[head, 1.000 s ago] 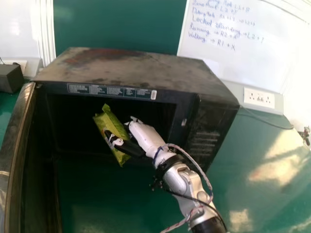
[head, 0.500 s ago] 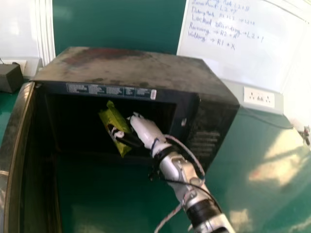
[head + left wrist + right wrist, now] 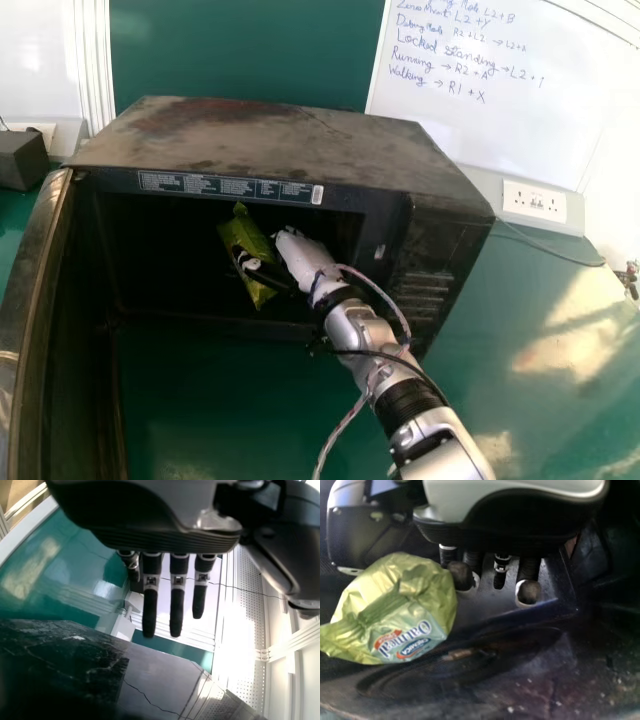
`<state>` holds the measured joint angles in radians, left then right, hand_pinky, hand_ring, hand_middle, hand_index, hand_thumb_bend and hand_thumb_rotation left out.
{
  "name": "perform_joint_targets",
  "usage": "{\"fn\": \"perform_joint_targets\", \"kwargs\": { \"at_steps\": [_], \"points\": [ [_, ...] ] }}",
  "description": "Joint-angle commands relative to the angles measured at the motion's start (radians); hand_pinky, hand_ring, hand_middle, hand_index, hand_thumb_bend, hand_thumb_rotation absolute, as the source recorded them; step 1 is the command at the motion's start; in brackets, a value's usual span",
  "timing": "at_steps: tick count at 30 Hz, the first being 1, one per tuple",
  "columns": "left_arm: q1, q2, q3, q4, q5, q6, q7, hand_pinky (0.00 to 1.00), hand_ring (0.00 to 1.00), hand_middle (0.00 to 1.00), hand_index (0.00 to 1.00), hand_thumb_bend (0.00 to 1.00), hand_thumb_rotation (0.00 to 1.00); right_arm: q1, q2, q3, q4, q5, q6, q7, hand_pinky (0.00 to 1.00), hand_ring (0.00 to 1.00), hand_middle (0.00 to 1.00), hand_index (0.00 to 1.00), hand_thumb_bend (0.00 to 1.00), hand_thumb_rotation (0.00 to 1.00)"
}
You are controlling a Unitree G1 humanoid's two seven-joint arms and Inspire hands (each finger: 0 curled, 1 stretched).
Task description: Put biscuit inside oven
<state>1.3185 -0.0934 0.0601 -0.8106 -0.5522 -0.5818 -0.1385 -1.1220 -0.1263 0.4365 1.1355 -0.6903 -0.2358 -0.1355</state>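
From where I am standing, a silver-and-white right robot hand (image 3: 303,258) with black fingers is pinching a shiny yellow-green biscuit packet (image 3: 262,291) between its thumb and fingers. The packet is leaning at a slant in the mouth of a dusty black box-shaped oven (image 3: 270,140), which is sitting on a glossy green tabletop (image 3: 500,340). The dark oven door (image 3: 38,245) is standing open on the robot's left. The left hand (image 3: 150,611), in its own wrist view, is holding its fingers straight, with nothing in them.

The placing step appears to be under way: the packet is seeming to be within the opening, though I am not able to tell whether it is touching the oven floor. The next move is calling for seating the packet fully inside, then loosening the pinch and drawing the empty hand out without dragging the wrapper along.
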Motion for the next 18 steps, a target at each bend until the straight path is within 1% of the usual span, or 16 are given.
{"fn": "perform_joint_targets", "kwargs": {
  "at_steps": [1,3,5,6,7,8,9,11,12,13,16,18],
  "points": [
    [0.019,-0.016,-0.004,0.005,0.003,-0.015,-0.006,0.42,0.46,0.55,0.78,0.91,0.78,-0.043,0.013,0.005,0.03,0.009,-0.001,-0.02,0.0,0.0,0.0,0.3,0.35,0.0],
    [0.015,-0.017,-0.001,0.012,0.005,-0.026,-0.013,0.41,0.44,0.52,0.79,0.91,0.78,-0.054,0.018,0.008,0.05,0.008,0.001,-0.025,0.0,0.0,0.0,0.3,0.34,0.0],
    [0.01,-0.016,0.0,0.02,0.007,-0.038,-0.021,0.43,0.5,0.58,0.78,0.91,0.78,-0.064,0.023,0.01,0.069,0.008,0.005,-0.028,0.0,0.0,0.0,0.3,0.35,0.0],
    [0.006,-0.014,0.001,0.026,0.005,-0.045,-0.027,0.44,0.51,0.59,0.78,0.91,0.78,-0.071,0.025,0.011,0.079,0.008,0.009,-0.026,0.0,0.0,0.0,0.3,0.35,0.0],
    [0.004,-0.013,0.001,0.03,0.004,-0.05,-0.031,0.46,0.53,0.61,0.78,0.91,0.78,-0.077,0.028,0.012,0.087,0.008,0.014,-0.023,0.0,0.0,0.0,0.39,0.42,0.01],
    [0.003,-0.015,0.0,0.033,0.006,-0.052,-0.03,0.46,0.54,0.61,0.79,0.91,0.79,-0.082,0.03,0.015,0.095,0.006,0.018,-0.023,0.0,0.0,0.01,0.43,0.46,0.02],
    [0.004,-0.016,-0.002,0.035,0.007,-0.055,-0.03,0.44,0.52,0.59,0.79,0.91,0.79,-0.087,0.033,0.018,0.102,0.004,0.024,-0.025,0.0,0.0,0.03,0.46,0.48,0.03],
    [0.007,-0.018,-0.004,0.037,0.01,-0.057,-0.029,0.46,0.53,0.6,0.79,0.91,0.8,-0.094,0.038,0.026,0.116,0.0,0.031,-0.03,0.0,0.0,0.04,0.47,0.49,0.03],
    [0.009,-0.017,-0.006,0.038,0.009,-0.06,-0.031,0.49,0.55,0.62,0.78,0.91,0.8,-0.096,0.039,0.032,0.121,-0.004,0.031,-0.037,0.0,0.0,0.05,0.47,0.49,0.03],
    [0.01,-0.016,-0.007,0.039,0.008,-0.062,-0.033,0.49,0.55,0.63,0.77,0.91,0.8,-0.096,0.04,0.035,0.125,-0.005,0.031,-0.042,0.0,0.0,0.05,0.47,0.49,0.03],
    [0.009,-0.015,-0.006,0.045,0.014,-0.072,-0.037,0.45,0.52,0.59,0.77,0.9,0.78,-0.1,0.046,0.039,0.138,-0.003,0.035,-0.05,0.0,0.0,0.04,0.47,0.5,0.03],
    [0.008,-0.013,-0.006,0.05,0.011,-0.078,-0.041,0.49,0.53,0.6,0.77,0.9,0.78,-0.102,0.048,0.046,0.147,-0.006,0.036,-0.054,0.0,0.0,0.04,0.47,0.5,0.03]
  ]
}}
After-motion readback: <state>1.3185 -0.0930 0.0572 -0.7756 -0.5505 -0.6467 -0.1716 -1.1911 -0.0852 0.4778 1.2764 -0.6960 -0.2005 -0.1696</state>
